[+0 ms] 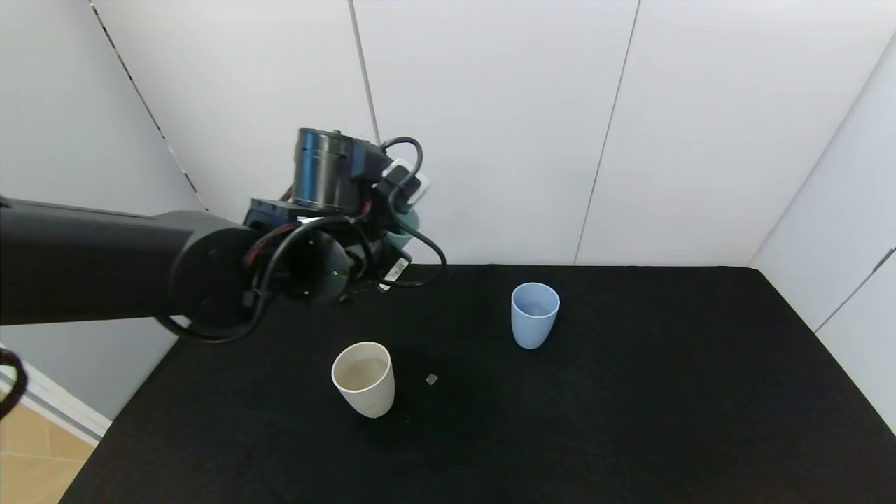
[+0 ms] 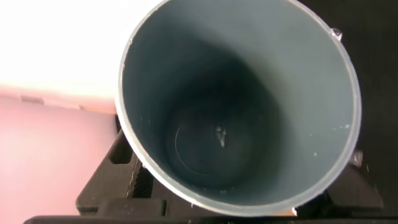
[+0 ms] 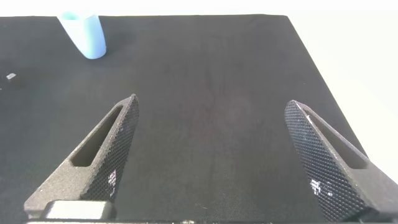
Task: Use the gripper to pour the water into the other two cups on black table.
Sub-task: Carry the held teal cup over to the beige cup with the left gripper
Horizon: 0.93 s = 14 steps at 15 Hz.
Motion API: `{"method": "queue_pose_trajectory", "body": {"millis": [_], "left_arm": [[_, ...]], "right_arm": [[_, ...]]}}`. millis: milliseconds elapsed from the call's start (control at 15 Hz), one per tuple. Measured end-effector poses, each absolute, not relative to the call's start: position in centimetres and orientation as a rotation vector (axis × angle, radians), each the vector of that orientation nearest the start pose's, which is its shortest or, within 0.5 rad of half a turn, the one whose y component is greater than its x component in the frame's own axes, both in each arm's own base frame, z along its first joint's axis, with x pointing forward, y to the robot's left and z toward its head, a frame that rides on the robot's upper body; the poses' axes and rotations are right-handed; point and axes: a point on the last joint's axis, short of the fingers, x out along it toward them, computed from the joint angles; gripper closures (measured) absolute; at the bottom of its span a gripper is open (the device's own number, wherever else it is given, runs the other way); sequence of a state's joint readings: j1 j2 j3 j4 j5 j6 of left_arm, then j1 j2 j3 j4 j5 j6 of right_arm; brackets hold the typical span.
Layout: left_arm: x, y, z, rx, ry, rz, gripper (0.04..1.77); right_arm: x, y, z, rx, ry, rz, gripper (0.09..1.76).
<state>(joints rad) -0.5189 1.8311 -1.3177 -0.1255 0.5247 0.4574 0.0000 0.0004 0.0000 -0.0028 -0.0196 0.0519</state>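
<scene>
My left gripper (image 1: 395, 210) is shut on the teal-green tumbler (image 2: 286, 87) and holds it above the back left of the black table (image 1: 630, 420). Only a sliver of that tumbler (image 1: 406, 227) shows behind the wrist in the head view. Its inside looks almost empty, with a small glint of water (image 2: 221, 138) at the bottom. The cream-beige cup (image 1: 364, 378) stands upright below and in front of it, with a liquid surface showing inside. The pale blue cup (image 1: 535, 315) stands upright to the right. My right gripper (image 3: 211, 155) is open and empty, well above bare table, with the blue cup (image 3: 84, 34) far from it.
A small pale scrap (image 1: 431, 379) lies on the cloth just right of the cream cup. White wall panels close off the back and right. The table's left edge (image 1: 133, 413) drops to a wooden floor.
</scene>
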Motion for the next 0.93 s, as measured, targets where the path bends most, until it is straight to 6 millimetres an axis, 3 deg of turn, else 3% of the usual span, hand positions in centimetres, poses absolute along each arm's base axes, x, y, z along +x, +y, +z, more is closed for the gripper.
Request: {"method": "queue_pose_trajectory", "body": {"millis": [400, 600, 933], "left_arm": [[25.5, -8.7, 24.5, 0.46, 0.349, -0.064, 0.64], [22.3, -5.6, 24.0, 0.379, 0.358, -0.071, 0.64], [18.9, -3.1, 21.6, 0.438, 0.424, -0.047, 0.64]], "right_arm": [[-2.3, 0.0, 7.6, 0.052, -0.003, -0.02, 0.14], [-2.3, 0.0, 7.6, 0.052, -0.003, -0.02, 0.14], [-2.3, 0.0, 7.6, 0.052, -0.003, -0.02, 0.14]]}}
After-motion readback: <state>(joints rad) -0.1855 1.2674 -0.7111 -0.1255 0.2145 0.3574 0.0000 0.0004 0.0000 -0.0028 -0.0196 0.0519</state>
